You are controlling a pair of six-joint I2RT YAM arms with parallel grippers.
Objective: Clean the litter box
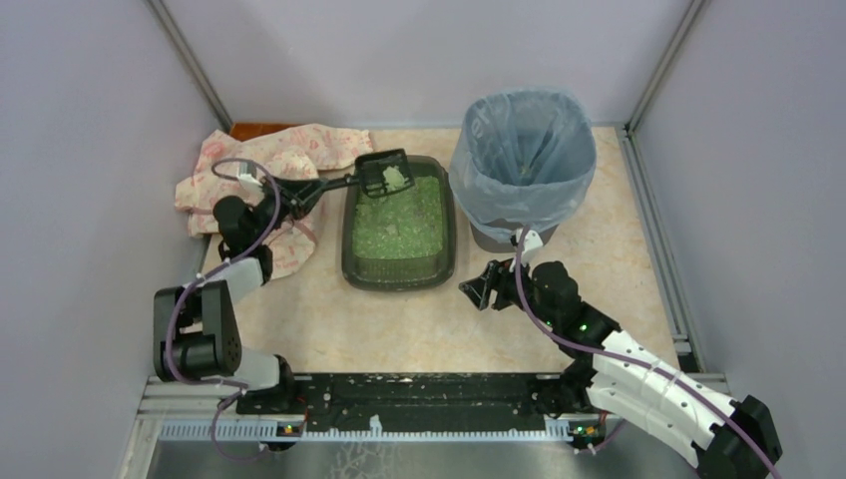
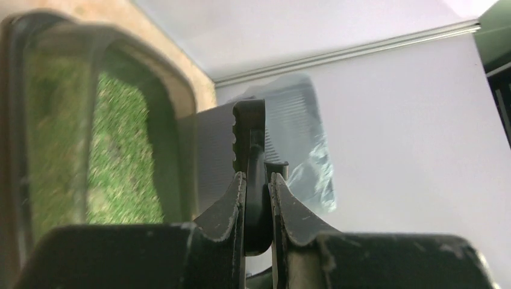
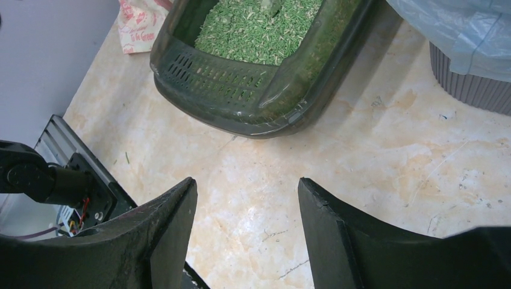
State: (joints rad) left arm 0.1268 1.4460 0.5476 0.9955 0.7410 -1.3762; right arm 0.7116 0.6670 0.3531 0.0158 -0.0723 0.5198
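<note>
The litter box (image 1: 397, 278) is a shallow dark tray of green granules (image 1: 399, 228) in the middle of the table. My left gripper (image 1: 305, 193) is shut on the handle of a black slotted scoop (image 1: 383, 173), which hangs over the box's far left corner with a pale clump in it. In the left wrist view the gripper (image 2: 258, 176) pinches the scoop handle (image 2: 250, 132), with the litter box (image 2: 175, 114) to the left. My right gripper (image 1: 480, 288) hovers open just right of the box's near corner. In its wrist view the right gripper (image 3: 247, 180) is over bare table, holding nothing, with the litter box (image 3: 223, 102) ahead.
A round bin lined with a blue-grey bag (image 1: 523, 150) stands right of the box at the back, also seen as the bin (image 3: 467, 84) in the right wrist view. A crumpled patterned cloth (image 1: 269, 165) lies left of the box. Grey walls close in three sides.
</note>
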